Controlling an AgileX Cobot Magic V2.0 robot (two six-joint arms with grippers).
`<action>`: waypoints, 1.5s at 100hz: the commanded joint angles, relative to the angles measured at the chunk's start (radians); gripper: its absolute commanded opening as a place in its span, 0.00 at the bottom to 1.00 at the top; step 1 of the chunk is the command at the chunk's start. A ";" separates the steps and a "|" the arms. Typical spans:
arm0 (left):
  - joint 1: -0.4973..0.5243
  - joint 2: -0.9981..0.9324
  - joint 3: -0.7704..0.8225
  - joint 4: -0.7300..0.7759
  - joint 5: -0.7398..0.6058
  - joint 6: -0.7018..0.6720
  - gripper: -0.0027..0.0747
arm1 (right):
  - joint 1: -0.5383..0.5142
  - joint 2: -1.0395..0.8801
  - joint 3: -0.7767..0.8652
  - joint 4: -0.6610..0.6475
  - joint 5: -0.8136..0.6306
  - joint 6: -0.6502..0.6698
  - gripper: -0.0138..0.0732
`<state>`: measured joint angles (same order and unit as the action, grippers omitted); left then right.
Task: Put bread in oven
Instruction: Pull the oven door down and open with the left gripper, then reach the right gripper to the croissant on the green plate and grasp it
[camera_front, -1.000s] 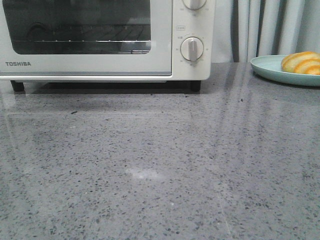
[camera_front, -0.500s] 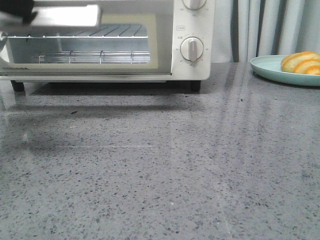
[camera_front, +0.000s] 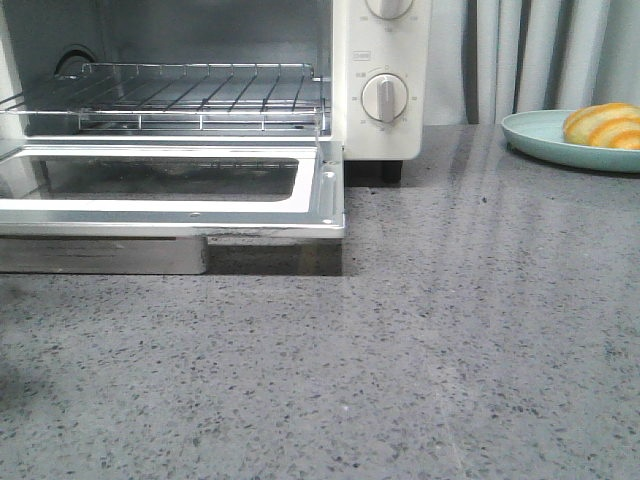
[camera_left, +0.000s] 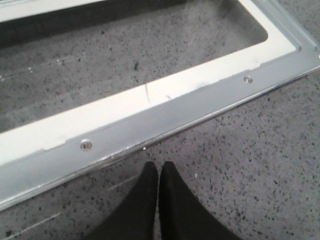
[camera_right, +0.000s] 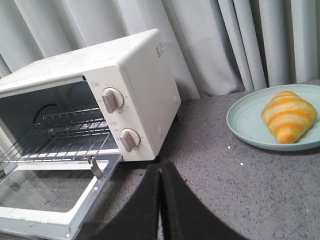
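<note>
The white oven (camera_front: 380, 60) stands at the back left with its glass door (camera_front: 170, 205) folded down flat over the counter and its wire rack (camera_front: 180, 95) bare. It also shows in the right wrist view (camera_right: 145, 90). The bread (camera_front: 602, 124), golden-orange with cream stripes, lies on a pale green plate (camera_front: 535, 135) at the far right; the right wrist view shows it too (camera_right: 289, 116). My left gripper (camera_left: 159, 165) is shut and empty just in front of the door's edge (camera_left: 165, 115). My right gripper (camera_right: 160, 167) is shut and empty over the counter, between oven and plate.
Grey speckled counter (camera_front: 400, 350) fills the foreground. Grey curtains (camera_front: 540, 55) hang behind the oven and plate. The open door juts toward the front of the counter on the left.
The oven door went from closed, to half open, to fully down. The bread and plate have not moved.
</note>
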<state>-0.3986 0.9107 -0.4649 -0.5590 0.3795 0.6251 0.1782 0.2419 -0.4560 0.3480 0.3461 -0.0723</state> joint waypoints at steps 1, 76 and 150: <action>-0.008 -0.038 -0.023 -0.060 -0.039 0.000 0.01 | -0.003 0.025 -0.069 0.009 -0.079 -0.010 0.10; -0.065 -0.554 -0.023 -0.090 0.122 0.000 0.01 | -0.187 1.061 -0.809 -0.258 0.063 0.021 0.55; -0.065 -0.560 -0.023 -0.106 0.267 0.000 0.01 | -0.201 1.528 -0.884 -0.322 0.054 0.089 0.42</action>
<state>-0.4539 0.3436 -0.4586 -0.6233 0.6909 0.6251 -0.0152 1.7906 -1.3126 0.0338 0.4386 -0.0161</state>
